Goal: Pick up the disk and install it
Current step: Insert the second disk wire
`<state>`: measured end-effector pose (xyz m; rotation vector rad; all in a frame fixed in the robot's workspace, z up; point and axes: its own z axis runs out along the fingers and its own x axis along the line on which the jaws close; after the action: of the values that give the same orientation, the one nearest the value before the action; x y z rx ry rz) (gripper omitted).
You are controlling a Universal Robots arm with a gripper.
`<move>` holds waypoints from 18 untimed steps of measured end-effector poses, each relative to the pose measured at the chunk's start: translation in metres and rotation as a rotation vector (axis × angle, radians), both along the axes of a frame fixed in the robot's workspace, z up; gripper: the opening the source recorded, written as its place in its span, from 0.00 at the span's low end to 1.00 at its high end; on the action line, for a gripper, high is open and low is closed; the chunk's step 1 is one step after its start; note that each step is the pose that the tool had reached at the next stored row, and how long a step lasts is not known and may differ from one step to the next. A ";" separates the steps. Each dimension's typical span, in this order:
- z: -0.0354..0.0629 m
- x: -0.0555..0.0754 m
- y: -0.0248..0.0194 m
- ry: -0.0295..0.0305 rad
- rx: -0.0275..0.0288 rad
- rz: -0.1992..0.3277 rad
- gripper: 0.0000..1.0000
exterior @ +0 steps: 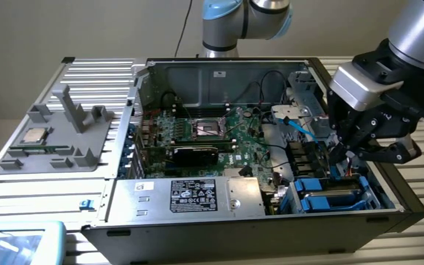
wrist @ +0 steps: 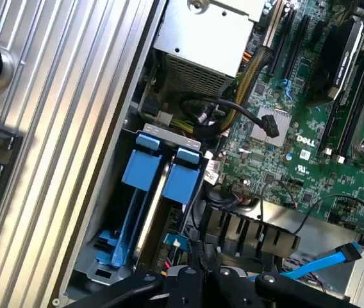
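Open desktop computer case point(exterior: 197, 72) lying on its side on a slatted metal table point(exterior: 94, 72), interior exposed. Green motherboard point(exterior: 220, 138) at centre, with empty CPU socket point(exterior: 206, 128); silver power supply box point(exterior: 190, 196) with black label along the near wall. Drive bay at the exterior view's right corner of the case, holding blue plastic brackets point(exterior: 330, 196), two side by side in the wrist view point(wrist: 163, 173); whether the disk itself sits within them cannot be told, its metal face being out of sight. Gripper point(exterior: 348, 152), black, fingers point(wrist: 191, 279) drawn together with nothing visibly between them, positioned low inside the case just beside and above the blue brackets. Blue data cable point(exterior: 300, 128) runs near the gripper. Grey plastic fixture point(exterior: 57, 138) outside the case at the exterior view's left, carrying a small square CPU chip point(exterior: 35, 134).
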<state>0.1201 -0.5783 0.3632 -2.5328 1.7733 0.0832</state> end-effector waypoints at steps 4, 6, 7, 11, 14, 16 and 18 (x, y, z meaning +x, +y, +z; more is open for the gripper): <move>-0.0002 0.000 0.0000 -0.0036 0.0047 0.073 0.11; -0.0003 0.000 0.0000 -0.0055 0.0054 0.109 0.11; -0.0003 0.000 0.0000 -0.0063 0.0057 0.127 0.11; -0.0006 0.000 -0.0001 -0.0100 0.0064 0.199 0.11; -0.0013 0.000 -0.0001 -0.0118 0.0066 0.254 0.11; -0.0018 0.000 0.0000 -0.0145 0.0064 0.291 0.11; -0.0022 0.000 0.0000 -0.0183 0.0064 0.327 0.11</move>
<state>0.1202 -0.5784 0.3610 -2.7827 1.3336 0.0768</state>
